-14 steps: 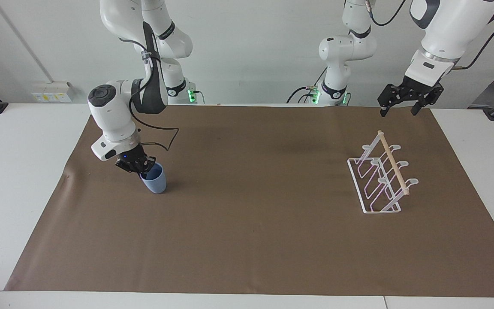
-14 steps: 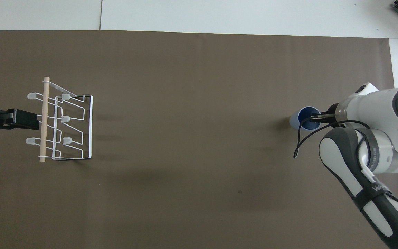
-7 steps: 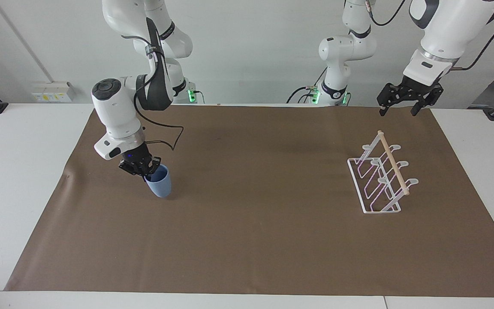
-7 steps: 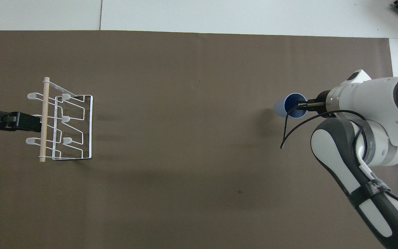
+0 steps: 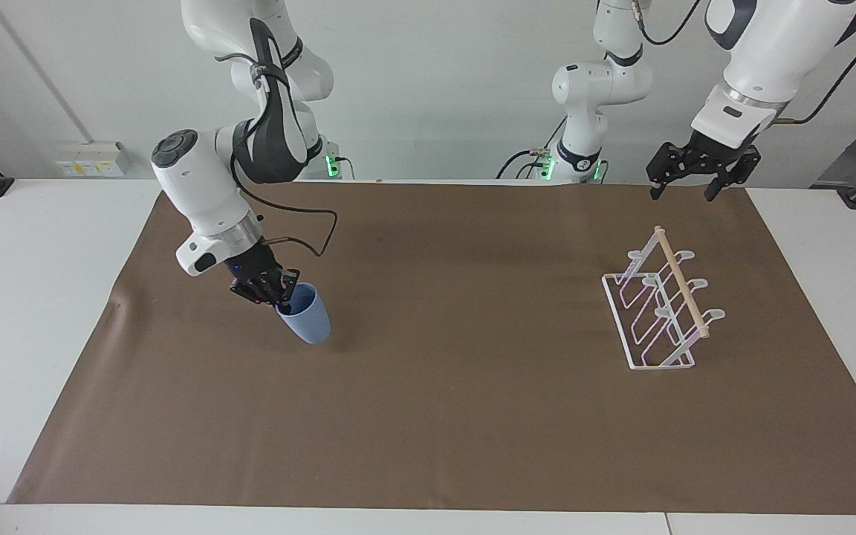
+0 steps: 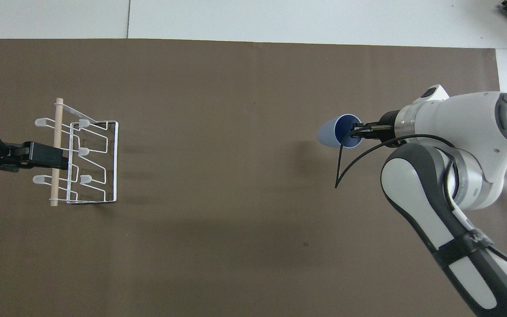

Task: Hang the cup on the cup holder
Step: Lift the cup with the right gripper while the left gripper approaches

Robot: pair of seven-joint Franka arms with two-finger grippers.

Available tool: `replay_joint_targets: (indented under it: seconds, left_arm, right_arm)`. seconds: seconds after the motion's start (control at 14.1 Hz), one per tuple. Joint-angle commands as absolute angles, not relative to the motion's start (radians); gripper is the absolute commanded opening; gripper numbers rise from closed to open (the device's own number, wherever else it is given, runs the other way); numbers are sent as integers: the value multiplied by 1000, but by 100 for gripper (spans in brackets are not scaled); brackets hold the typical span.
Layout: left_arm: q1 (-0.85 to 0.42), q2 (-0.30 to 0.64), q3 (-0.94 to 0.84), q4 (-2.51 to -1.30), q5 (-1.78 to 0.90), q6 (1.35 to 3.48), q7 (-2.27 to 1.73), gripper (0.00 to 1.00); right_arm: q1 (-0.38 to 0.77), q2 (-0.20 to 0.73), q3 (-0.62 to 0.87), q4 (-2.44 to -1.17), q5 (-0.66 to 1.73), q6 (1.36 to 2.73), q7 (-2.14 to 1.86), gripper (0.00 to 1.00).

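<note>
Gripping the cup point(image 5: 305, 322) by its rim, your right gripper point(image 5: 270, 289) has its jaws clenched on it, cup tilted, over the brown mat point(image 5: 428, 416) toward the right arm's end of the desk point(image 5: 19, 312). Bare mat lies between it and the cup holder point(image 5: 658, 312). Your left gripper point(image 5: 684, 178) waits above the holder, jaws released. Since a second ago, the cup has travelled toward the holder.

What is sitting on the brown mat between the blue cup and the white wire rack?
Nothing: both views show only bare brown mat between the cup and the cup holder.
</note>
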State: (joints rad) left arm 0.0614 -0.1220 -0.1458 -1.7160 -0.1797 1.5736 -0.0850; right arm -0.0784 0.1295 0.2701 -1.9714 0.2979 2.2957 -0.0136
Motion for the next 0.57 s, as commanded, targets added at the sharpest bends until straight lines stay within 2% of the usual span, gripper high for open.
replay_joint_targets:
  seconds: [0.0,0.21,0.5]
  left_arm:
    - [69,-155,-140,-1755,-270,1594,-178,100]
    - [118,-176,-138,-1802,-434,1608,-264,100]
    - [120,-248,-138,-1948,-647,1747,-454,100]
  right_arm:
    - [-87,135,336,-1930,346,2263,-12,0]
    - [-87,123,350,-1914,463,2221,-11,0]
    - [-87,107,394,-1913,621,2207,-8,0]
